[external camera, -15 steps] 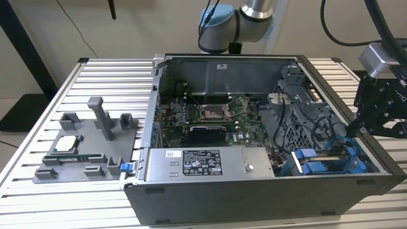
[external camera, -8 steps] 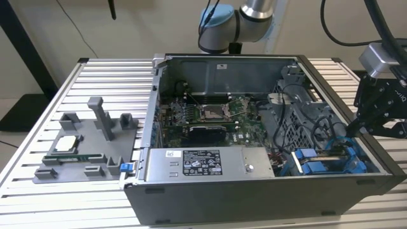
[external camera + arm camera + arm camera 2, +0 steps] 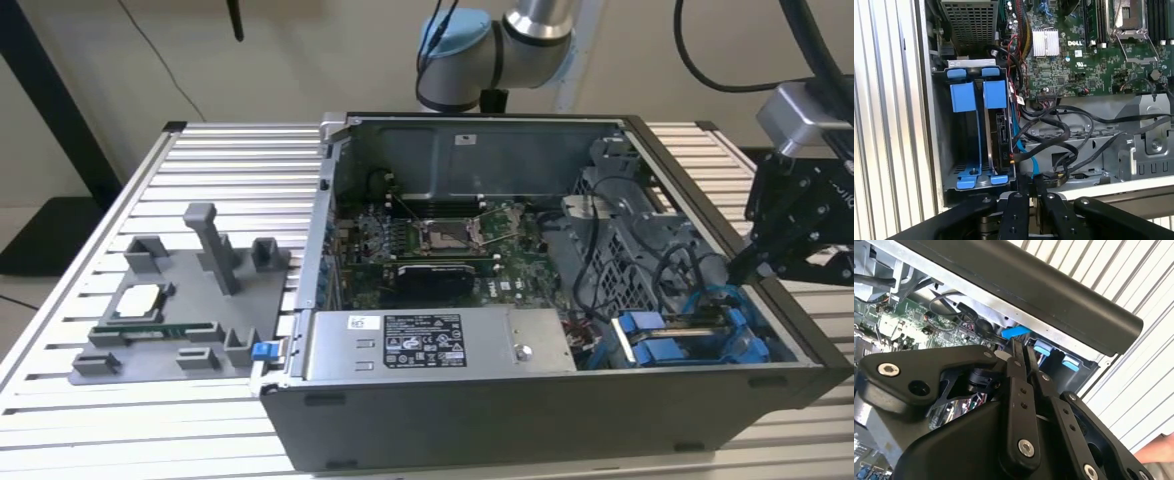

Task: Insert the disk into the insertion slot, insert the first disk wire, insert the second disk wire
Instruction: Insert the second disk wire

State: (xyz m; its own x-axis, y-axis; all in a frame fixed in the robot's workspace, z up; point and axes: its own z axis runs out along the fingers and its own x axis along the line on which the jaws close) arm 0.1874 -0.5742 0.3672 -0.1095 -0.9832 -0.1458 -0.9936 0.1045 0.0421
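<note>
The disk (image 3: 1002, 142) sits edge-up in its blue caddy (image 3: 995, 94) inside the insertion slot (image 3: 941, 150), the grey drive cage at the case's corner. A second blue caddy (image 3: 962, 96) stands beside it. My gripper (image 3: 1030, 181) hovers just outside the cage, fingers pressed together on a thin blue disk wire (image 3: 1024, 157) that curves up to the disk's connector edge. In the second wrist view the gripper (image 3: 1021, 347) has a blue piece (image 3: 1015, 332) at its tips. In the exterior view the gripper (image 3: 742, 272) is above the blue caddies (image 3: 681, 338).
Black cables (image 3: 1054, 132) loop beside the cage over a grey bracket. The motherboard (image 3: 441, 245) fills the case floor, and the power supply (image 3: 427, 342) lies along the near wall. A grey fixture (image 3: 187, 300) with parts stands on the slatted table at the exterior view's left.
</note>
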